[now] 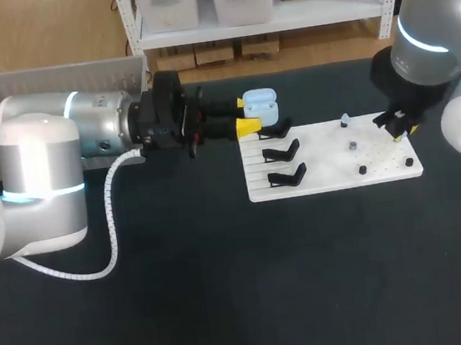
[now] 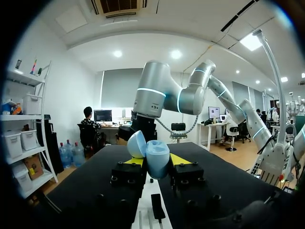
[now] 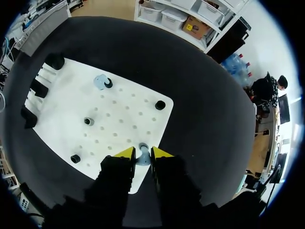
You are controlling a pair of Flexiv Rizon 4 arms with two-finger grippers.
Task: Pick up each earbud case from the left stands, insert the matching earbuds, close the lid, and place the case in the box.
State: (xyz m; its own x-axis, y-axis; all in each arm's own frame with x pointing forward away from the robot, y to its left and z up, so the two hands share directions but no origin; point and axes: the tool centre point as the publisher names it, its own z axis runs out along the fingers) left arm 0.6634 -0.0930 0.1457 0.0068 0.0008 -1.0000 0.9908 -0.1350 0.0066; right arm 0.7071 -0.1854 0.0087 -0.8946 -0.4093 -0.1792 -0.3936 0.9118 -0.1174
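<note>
Left end effector [image 1: 246, 113]: clamps the earbud case [image 1: 261, 105] between both yellow tips, from two sides, with the lid swung open. Holds it mouth-up, probably to leave the sockets free for loading from above. Carries it just ahead of the fingers, over the far stand [image 1: 274, 130] and seemingly lifted off its cradle.

Right end effector [image 3: 143, 153]: points straight down at the white board [image 1: 332, 178], tips closing on an earbud [image 3: 143, 156] seated at the board's edge directly under the wrist. Appears to touch on both sides, but still closing on the earbud. Vertical pose likely chosen to draw the bud straight up off its seat.

Around: second earbud [image 3: 100, 82] well ahead of the right fingers, touching a black peg [image 3: 109, 83]. More black pegs [image 3: 160, 105] scattered ahead of and beside the same fingers. Two empty stands [image 1: 283, 163] just beside the left fingers, on the robot's side. Box [image 1: 2, 91] behind the left wrist, well apart from the case, on the dark tabletop [image 1: 228, 290].

In the way: only bare board, pegs and the second earbud between the seated bud and the open case. Calls for a lift clear of those before crossing. Raised lid a possible snag for incoming tips.
</note>
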